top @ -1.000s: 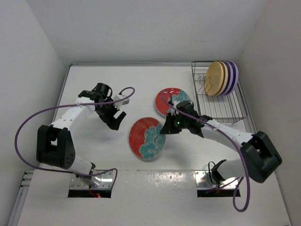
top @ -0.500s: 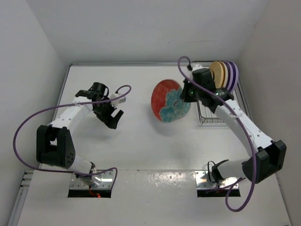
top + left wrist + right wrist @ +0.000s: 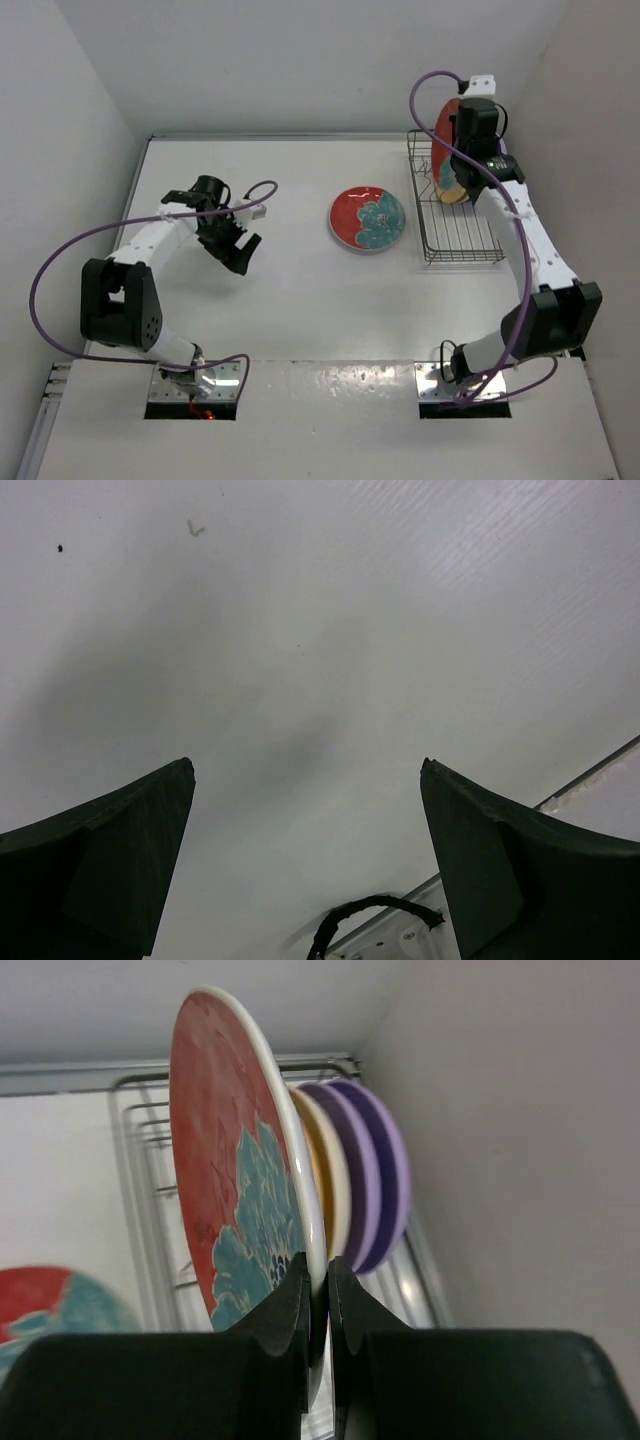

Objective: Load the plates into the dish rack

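Red plate [image 3: 235, 1190] on edge at the rack [image 3: 465, 240]!
Left jaws gape wide over the counter [image 3: 300, 630], gripping nothing; mid-counter a second red plate [image 3: 368, 218] lies flat. Further back, right jaws are clamped on the red plate's rim, holding it upright at the rack's far end, just beside the yellow plate [image 3: 316, 1165] and lilac plates [image 3: 385, 1160] standing there.

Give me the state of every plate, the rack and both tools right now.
Right tool, shut on the held red plate.
Held red plate, upright, over the dish rack's far end.
Second red plate, flat on the table.
Orange-yellow plate, upright in rack.
Lilac plates, upright in rack.
Left tool, open, empty.
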Robot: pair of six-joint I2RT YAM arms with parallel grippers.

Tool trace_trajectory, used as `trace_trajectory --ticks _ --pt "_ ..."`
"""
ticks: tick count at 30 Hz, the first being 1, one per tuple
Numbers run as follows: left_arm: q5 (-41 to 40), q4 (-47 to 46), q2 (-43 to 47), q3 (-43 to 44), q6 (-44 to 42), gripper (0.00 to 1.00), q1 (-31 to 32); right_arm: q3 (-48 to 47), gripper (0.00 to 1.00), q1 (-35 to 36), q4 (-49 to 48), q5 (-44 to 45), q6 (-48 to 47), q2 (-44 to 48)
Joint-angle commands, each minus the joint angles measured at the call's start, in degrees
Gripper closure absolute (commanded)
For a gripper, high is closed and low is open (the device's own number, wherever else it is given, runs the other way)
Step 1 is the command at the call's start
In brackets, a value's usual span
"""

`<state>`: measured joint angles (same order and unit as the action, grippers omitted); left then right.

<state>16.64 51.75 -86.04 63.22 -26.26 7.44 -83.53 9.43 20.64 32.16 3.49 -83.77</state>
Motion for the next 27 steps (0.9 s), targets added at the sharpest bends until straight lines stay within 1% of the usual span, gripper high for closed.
trace_trajectory --ticks 1,2,3,6,8,10,12,16,23,27 --pt "0.3 -0.2 -0.5 2.3 0.6 0.0 -0.7 -1.2 1.0 0.1 -19.5 7.8 -12.4 -1.7" --pt "0.3 -0.2 -1.1 2.3 0.6 0.0 -0.7 -0.9 1.0 0.1 -20.2 8.0 -13.4 -2.3" --pt "0.3 -0.2 -1.1 2.3 0.6 0.0 -1.2 -0.1 1.0 0.1 -23.0 9.0 -15.1 -2.8" --pt "0.3 -0.2 -2.3 2.9 1.1 0.0 -1.2 0.2 1.0 0.1 -25.3 9.3 -17.9 -4.6" --pt "0.3 -0.2 -2.8 2.9 1.1 0.0 -1.7 1.3 1.0 0.3 -28.3 11.6 -19.2 -6.0" --pt "0.3 -0.2 -2.8 3.4 1.1 0.0 -1.7 2.9 1.0 0.7 -34.6 13.2 -23.5 -6.8" --pt "0.3 -0.2 -3.4 3.9 1.1 0.0 -2.3 3.5 1.0 0.9 -36.6 15.0 -25.1 -8.4" --pt "0.8 0.3 -4.6 4.4 1.1 0.0 -2.3 5.6 1.0 1.6 -37.5 16.4 -23.7 -10.6" --pt "0.8 0.3 -5.1 5.0 1.1 0.0 -2.3 6.2 1.0 1.2 -32.7 14.2 -12.5 -14.8" --pt "0.8 0.3 -5.1 5.0 1.1 0.0 -2.8 5.2 1.0 0.7 -30.8 12.8 -9.4 -16.6"
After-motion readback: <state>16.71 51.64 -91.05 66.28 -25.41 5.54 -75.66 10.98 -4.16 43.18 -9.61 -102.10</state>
